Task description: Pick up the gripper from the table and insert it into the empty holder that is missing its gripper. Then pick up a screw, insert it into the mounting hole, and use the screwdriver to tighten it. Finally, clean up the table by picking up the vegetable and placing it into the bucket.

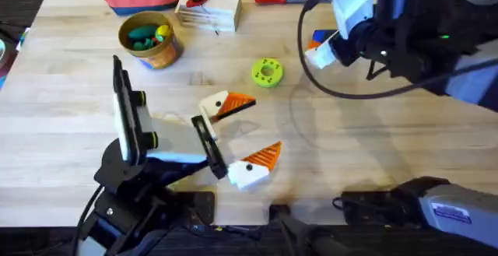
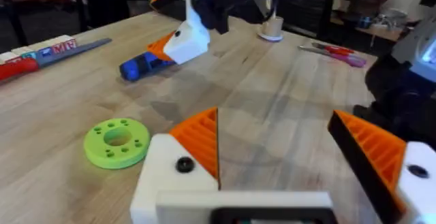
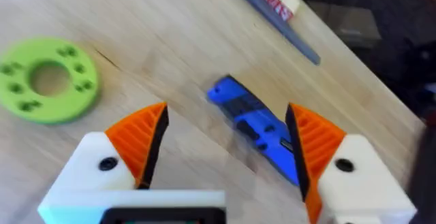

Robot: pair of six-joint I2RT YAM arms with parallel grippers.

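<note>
Right pincer [image 3: 225,149] spread, hovering over screwdriver [image 3: 255,125] on surface [image 1: 373,131]; left pincer [image 1: 245,135] spread.

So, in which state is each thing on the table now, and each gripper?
left gripper: open, holding nothing.
right gripper: open, above the screwdriver.
screwdriver: lying flat on the table.
bucket: upright, with green and yellow pieces inside.
green disc: lying flat.
</note>
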